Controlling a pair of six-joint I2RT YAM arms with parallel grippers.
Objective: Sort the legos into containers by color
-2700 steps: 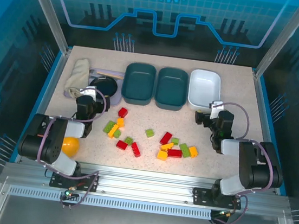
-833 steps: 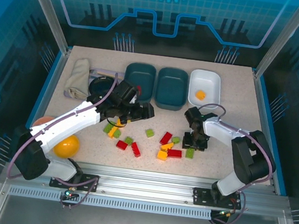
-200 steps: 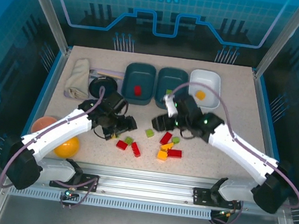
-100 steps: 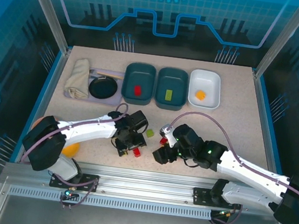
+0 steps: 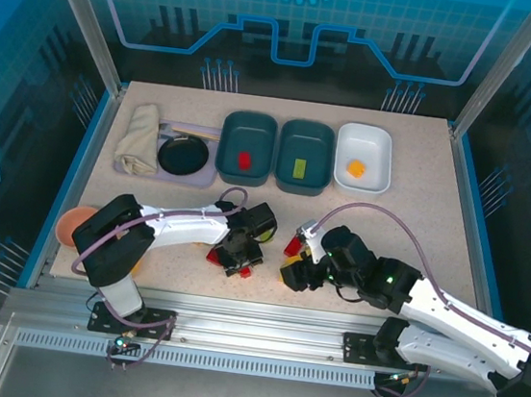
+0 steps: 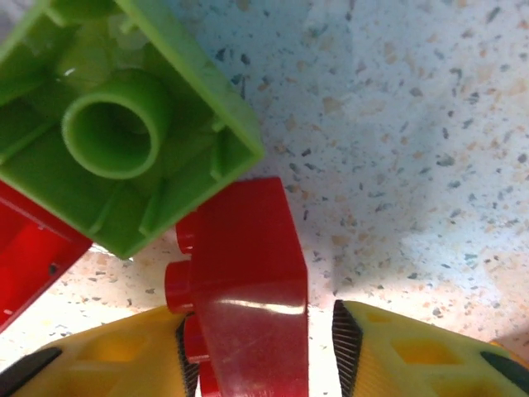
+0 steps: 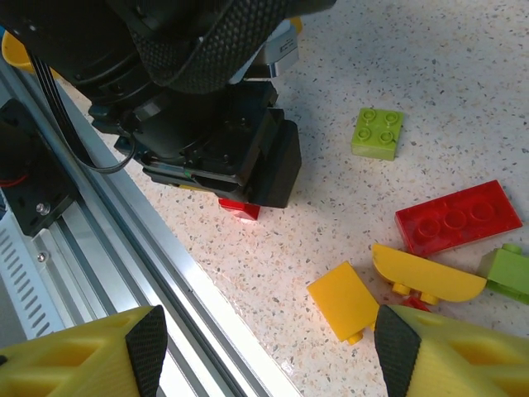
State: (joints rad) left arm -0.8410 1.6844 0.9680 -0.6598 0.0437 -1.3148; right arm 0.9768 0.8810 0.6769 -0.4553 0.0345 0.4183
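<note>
The left gripper (image 6: 258, 364) has narrowed around a red lego (image 6: 248, 273) lying on the surface (image 6: 413, 124) against a green lego (image 6: 124, 124). One pad touches its studs and the other stands just off. The right gripper (image 7: 264, 356), up by the trays (image 5: 321, 157) a second ago, now hangs wide open and empty over the near pile.

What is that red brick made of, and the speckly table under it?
The red brick looks like hard plastic, smooth and glossy: light glints off its face and its studs are neatly moulded. The table looks like pale stone or a stone-look laminate, matte, with dark and tan flecks. The look leaves open which one it is.
</note>
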